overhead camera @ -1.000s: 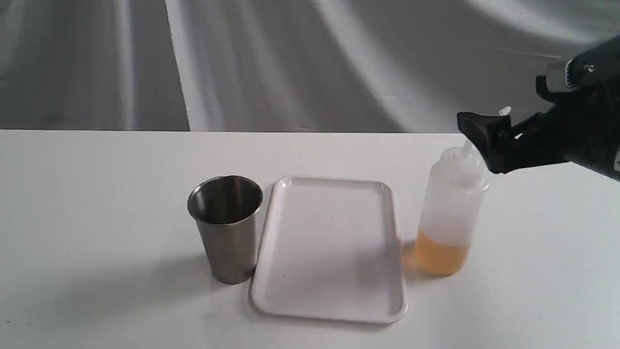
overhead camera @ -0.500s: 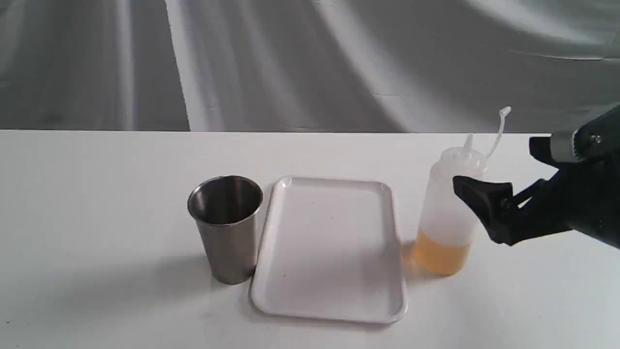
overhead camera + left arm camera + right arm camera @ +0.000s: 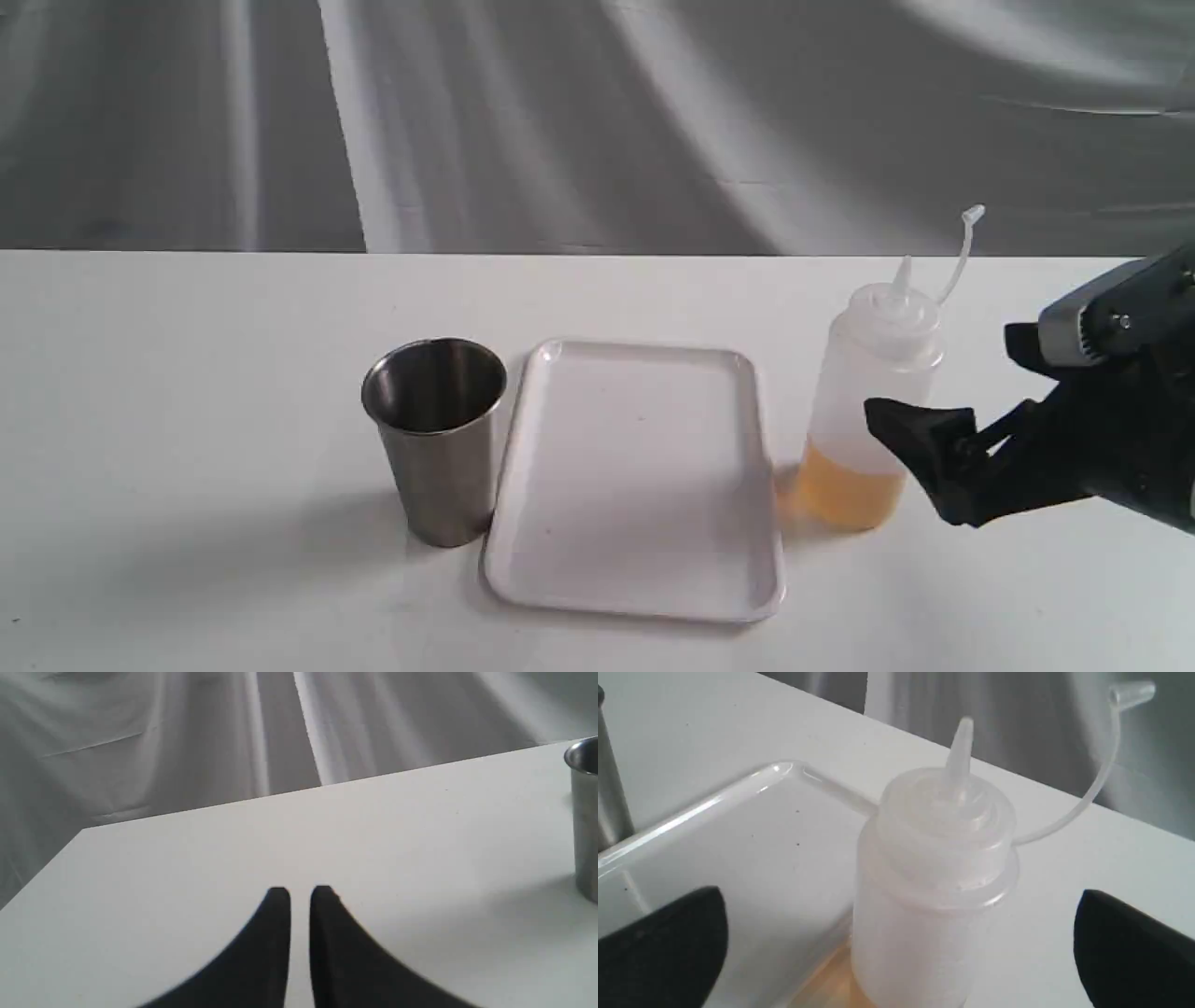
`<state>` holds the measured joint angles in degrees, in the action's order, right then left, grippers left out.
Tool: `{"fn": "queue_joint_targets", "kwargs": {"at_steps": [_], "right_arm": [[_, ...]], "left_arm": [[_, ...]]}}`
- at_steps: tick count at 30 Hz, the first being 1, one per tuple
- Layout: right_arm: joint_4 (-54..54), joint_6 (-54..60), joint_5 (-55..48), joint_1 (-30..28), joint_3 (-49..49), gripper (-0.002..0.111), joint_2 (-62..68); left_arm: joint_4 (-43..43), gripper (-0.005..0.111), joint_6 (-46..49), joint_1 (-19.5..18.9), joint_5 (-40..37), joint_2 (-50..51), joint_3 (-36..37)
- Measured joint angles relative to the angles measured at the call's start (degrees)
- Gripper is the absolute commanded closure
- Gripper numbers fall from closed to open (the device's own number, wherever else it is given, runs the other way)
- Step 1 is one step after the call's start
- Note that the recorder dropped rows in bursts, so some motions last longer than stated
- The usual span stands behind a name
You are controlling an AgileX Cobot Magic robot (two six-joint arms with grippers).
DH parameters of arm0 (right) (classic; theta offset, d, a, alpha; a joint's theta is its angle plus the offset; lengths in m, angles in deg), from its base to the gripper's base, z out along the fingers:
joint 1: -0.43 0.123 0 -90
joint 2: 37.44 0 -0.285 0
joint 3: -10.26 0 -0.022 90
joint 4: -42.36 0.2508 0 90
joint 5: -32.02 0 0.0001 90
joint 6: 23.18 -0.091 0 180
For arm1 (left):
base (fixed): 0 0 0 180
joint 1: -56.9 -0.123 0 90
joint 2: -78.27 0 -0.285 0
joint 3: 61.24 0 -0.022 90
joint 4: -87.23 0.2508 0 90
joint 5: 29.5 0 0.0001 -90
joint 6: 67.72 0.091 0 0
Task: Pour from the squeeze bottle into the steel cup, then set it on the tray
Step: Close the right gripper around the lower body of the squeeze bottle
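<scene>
My right gripper (image 3: 899, 896) is spread wide, facing the translucent whitish plastic squeeze bottle (image 3: 873, 392) of amber liquid without touching it. The bottle stands upright just right of the flat white rectangular tray (image 3: 635, 485), and the brushed steel cup (image 3: 437, 439) stands just left of the tray. I judge this the grasping step. Next I must move in and close gently on the body, because the nozzle is uncapped. My left gripper (image 3: 300, 893) is nearly closed and empty.

On table (image 3: 187, 373): steel cup (image 3: 435, 439), tray (image 3: 635, 476), squeeze bottle (image 3: 868, 392) in row. Cup at left, upright, just beside tray's left rim. Tray in middle, flat. Bottle at right, upright, just beside tray's right rim, off tray.
</scene>
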<state>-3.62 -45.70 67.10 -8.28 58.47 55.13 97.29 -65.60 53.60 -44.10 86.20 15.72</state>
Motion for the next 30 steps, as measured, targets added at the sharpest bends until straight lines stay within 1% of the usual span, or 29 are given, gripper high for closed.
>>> {"fn": "queue_joint_targets", "kwargs": {"at_steps": [6, 13, 20, 30], "right_arm": [[-0.1, 0.0, 0.0, 0.0, 0.1, 0.003, 3.6], [0.0, 0.0, 2.4, 0.0, 0.1, 0.003, 7.5], [4.3, 2.6, 3.8, 0.0, 0.1, 0.003, 11.0], [6.9, 5.3, 7.6, 0.0, 0.1, 0.003, 15.5]], "left_arm": [[0.0, 0.098, 0.0, 0.0, 0.0, 0.0, 0.0], [0.0, 0.098, 0.0, 0.0, 0.0, 0.0, 0.0], [0.0, 0.098, 0.0, 0.0, 0.0, 0.0, 0.0], [0.0, 0.098, 0.0, 0.0, 0.0, 0.0, 0.0]]}}
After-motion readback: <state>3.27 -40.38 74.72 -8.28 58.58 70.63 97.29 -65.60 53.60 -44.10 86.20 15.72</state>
